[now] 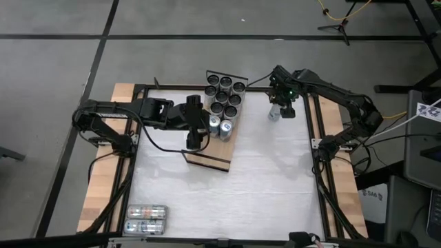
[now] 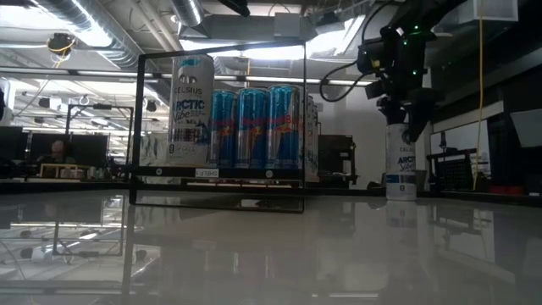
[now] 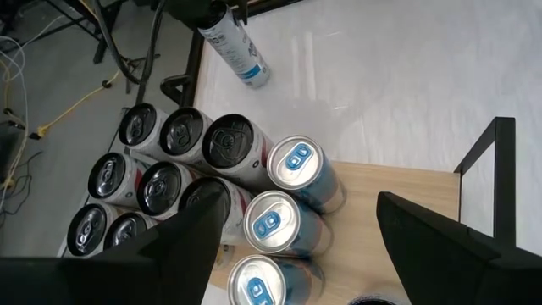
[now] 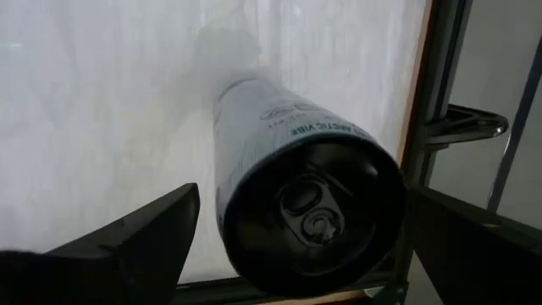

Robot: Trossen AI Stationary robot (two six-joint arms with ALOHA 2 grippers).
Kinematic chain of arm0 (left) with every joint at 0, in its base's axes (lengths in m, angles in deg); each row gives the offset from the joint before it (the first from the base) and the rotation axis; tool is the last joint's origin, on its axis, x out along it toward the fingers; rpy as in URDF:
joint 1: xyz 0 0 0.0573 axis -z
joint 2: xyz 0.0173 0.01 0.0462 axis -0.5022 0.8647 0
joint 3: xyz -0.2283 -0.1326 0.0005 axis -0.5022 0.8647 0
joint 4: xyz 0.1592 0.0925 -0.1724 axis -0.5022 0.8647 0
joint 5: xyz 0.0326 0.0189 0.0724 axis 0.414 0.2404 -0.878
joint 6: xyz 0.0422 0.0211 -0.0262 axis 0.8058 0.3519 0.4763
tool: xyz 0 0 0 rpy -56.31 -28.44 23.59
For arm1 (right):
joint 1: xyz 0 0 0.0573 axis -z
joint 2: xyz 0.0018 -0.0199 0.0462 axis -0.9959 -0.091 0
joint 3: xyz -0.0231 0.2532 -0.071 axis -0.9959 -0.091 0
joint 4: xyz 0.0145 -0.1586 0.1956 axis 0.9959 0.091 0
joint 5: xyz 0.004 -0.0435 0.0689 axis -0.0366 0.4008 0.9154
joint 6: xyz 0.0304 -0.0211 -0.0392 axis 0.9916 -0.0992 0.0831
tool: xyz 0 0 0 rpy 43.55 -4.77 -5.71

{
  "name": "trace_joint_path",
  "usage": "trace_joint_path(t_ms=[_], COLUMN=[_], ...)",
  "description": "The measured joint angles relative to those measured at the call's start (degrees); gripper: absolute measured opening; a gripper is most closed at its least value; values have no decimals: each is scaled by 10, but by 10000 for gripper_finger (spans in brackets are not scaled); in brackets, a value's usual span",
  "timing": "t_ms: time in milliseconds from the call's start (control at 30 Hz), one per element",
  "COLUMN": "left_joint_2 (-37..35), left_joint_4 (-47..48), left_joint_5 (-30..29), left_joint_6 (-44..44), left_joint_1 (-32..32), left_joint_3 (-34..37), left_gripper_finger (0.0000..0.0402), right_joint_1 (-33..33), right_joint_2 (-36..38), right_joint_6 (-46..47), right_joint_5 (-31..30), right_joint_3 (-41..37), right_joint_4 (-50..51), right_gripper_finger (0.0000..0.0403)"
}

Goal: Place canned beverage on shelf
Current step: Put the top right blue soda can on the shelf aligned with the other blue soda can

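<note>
Can: the white can (image 1: 274, 112) stands upright on the desk (image 1: 262, 179), well apart from the shelf (image 1: 210, 157) and its packed cans (image 1: 224, 93).
Right tool: your right tool (image 4: 296, 229) hangs over the can top, jaws wide, gripping nothing.
Grasp: lower until the fingers straddle the can wall below the rim, centred, then close.
Left tool: your left tool (image 3: 292, 246) waits open above the shelf.
Watch: an off-centre close could tip the can.

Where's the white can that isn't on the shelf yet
In the high view the white can stands upright on the table, right of the shelf near the far right edge. The open right gripper straddles it from above.
</note>
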Motion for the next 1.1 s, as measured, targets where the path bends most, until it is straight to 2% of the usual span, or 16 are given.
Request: trace_joint_path(t_ms=[333, 700, 800, 1100], left_joint_2=[0, 0, 0, -6], left_joint_4=[0, 0, 0, 4], left_joint_5=[0, 0, 0, -1], left_joint_6=[-1, -15, -16, -16], left_joint_1=[0, 0, 0, -3], left_joint_3=[0, 0, 0, 0], left_gripper_finger=[302, 302, 302, 302], right_joint_1=[-1, -1, -1, -1], right_joint_2=[0, 0, 0, 1], right_joint_6=[1, 1, 0, 0], right_joint_5=[19, 14, 14, 46], right_joint_3=[0, 0, 0, 1], right_joint_4=[0, 0, 1, 0], right_gripper_finger=[392, 389, 369, 267])
